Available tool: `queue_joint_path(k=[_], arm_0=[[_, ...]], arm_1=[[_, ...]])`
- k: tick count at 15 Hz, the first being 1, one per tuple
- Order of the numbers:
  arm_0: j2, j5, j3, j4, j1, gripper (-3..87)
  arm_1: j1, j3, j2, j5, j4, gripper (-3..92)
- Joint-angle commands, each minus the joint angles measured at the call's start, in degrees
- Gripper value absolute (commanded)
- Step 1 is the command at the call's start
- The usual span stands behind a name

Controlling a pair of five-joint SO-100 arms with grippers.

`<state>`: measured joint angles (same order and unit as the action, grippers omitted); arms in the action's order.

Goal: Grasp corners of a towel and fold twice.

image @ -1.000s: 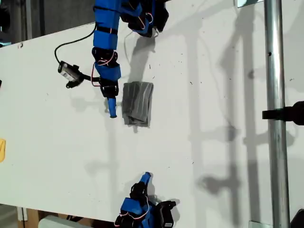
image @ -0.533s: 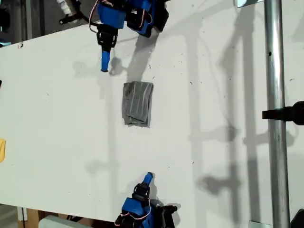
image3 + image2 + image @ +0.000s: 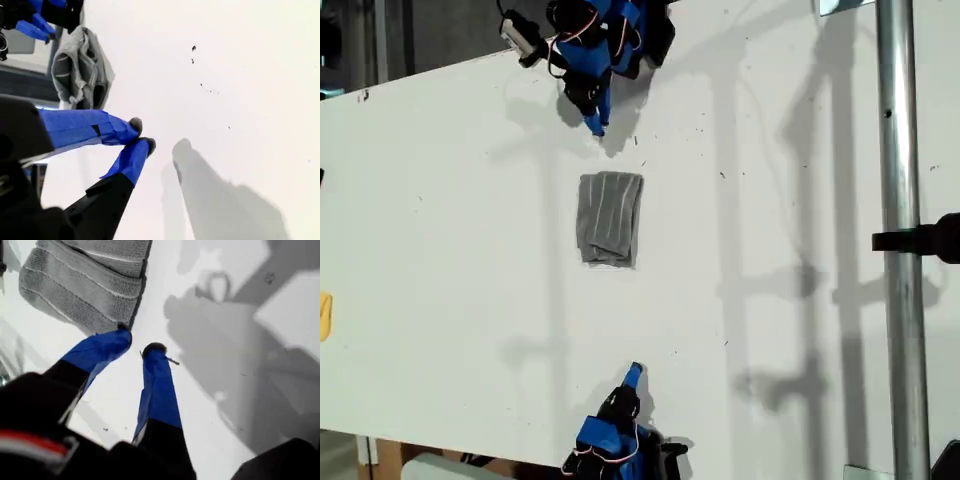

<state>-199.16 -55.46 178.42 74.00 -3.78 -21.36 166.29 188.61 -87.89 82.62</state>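
The towel lies folded small at the exterior view's centre, free of both claws. Our first gripper, just above it in that view, is slightly spread and empty; our second gripper, lower centre, looks pressed together. The loose layers could spring open, or a low sweep could drag them. The corners are buried in the folds.

No readable text, labels, brands, numbers or signs in any of my views. The table carries only small dark specks, and the towel shows plain pale stripes, no lettering.
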Motion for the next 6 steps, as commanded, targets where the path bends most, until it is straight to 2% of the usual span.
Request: queue_joint_path(k=[1,6], arm_0=[[-0.09,0.18,0.35,0.0,0.18,2.1],[-0.09,0.18,0.35,0.0,0.18,2.1]], arm_1=[[5.54,-0.44,-0.26,2.02,1.14,11.7],[15.03,-0.44,-0.26,2.02,1.14,11.7]])
